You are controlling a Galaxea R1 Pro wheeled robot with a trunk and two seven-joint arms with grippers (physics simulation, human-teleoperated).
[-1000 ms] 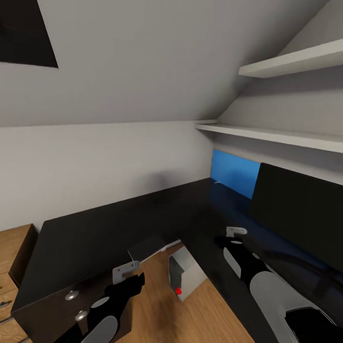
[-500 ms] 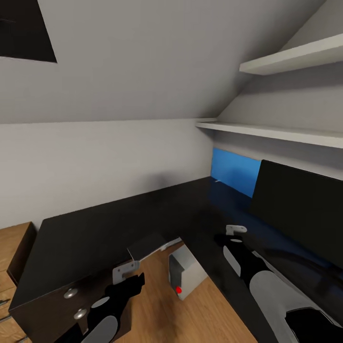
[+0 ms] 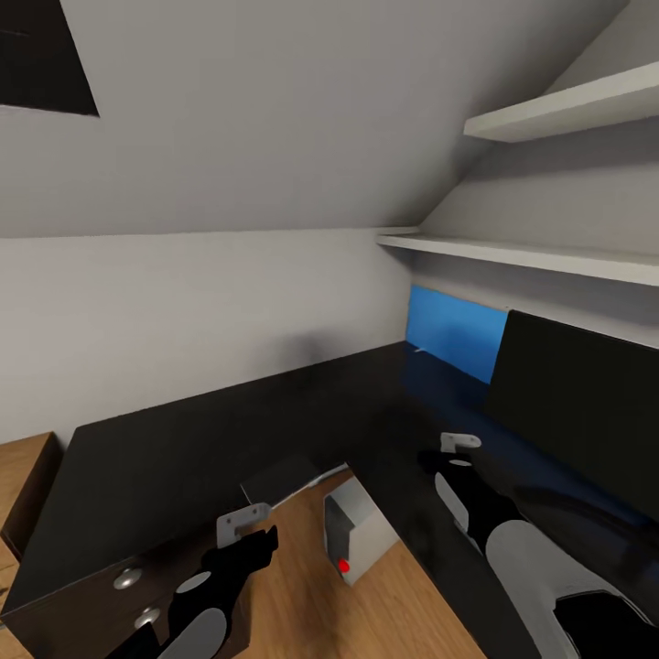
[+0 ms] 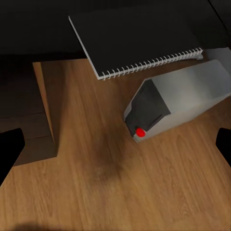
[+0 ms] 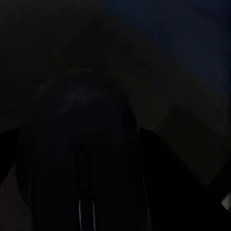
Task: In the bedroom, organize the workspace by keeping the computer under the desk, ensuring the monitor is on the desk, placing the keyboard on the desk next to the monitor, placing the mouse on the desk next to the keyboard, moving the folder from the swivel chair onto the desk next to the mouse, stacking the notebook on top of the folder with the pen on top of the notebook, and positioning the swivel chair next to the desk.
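The black desk (image 3: 201, 439) bends in an L, with the monitor (image 3: 586, 412) standing on its right wing. The silver computer (image 3: 355, 535) with its red light (image 4: 140, 132) lies on the floor under the desk. Beside it lies a black spiral-bound notebook (image 4: 137, 41) (image 3: 279, 476). My left gripper (image 3: 259, 542) (image 4: 115, 149) hangs open above the floor near the computer. My right gripper (image 3: 437, 460) hovers low over the desk in front of the monitor. A dark rounded shape (image 5: 82, 144), maybe the mouse, lies close under it. The keyboard, folder, pen and swivel chair are out of view.
A bright blue back panel (image 3: 453, 329) runs behind the monitor. Two white wall shelves (image 3: 549, 261) hang above the desk's right wing under the sloped ceiling. A dark drawer front with round knobs (image 3: 128, 578) is beside my left arm. A wooden unit (image 3: 23, 476) stands at the left.
The whole head view has shifted slightly, so the camera has turned a little. The left arm holds the same pose, the right arm has moved slightly to the right, and nothing on the desk or floor has moved.
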